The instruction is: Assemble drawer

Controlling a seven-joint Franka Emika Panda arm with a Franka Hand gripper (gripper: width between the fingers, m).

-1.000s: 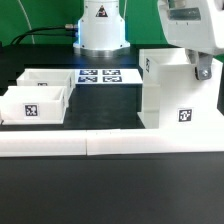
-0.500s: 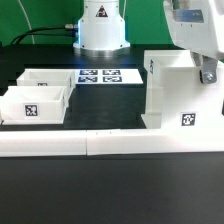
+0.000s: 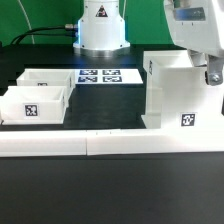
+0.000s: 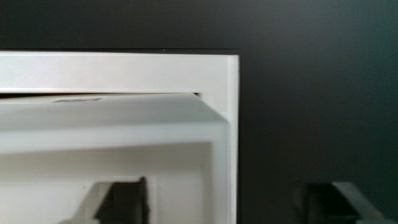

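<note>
While the tool (image 3: 211, 72) hangs at the cabinet shell's (image 3: 178, 95) upper corner, its fingers (image 4: 121, 200) stand spread, astride one shell wall. Two trays (image 3: 36, 104) sit on the counter (image 3: 104, 106), well apart from the shell.

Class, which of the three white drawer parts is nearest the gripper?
The cabinet shell on the exterior view's right: the gripper is at its side; the front tray and back tray lie far left.

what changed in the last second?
The cabinet shell shifted toward the exterior view's right, and the gripper moved that way with it, fingers straddling its wall. The front tray, the back tray and the marker board stayed put.
</note>
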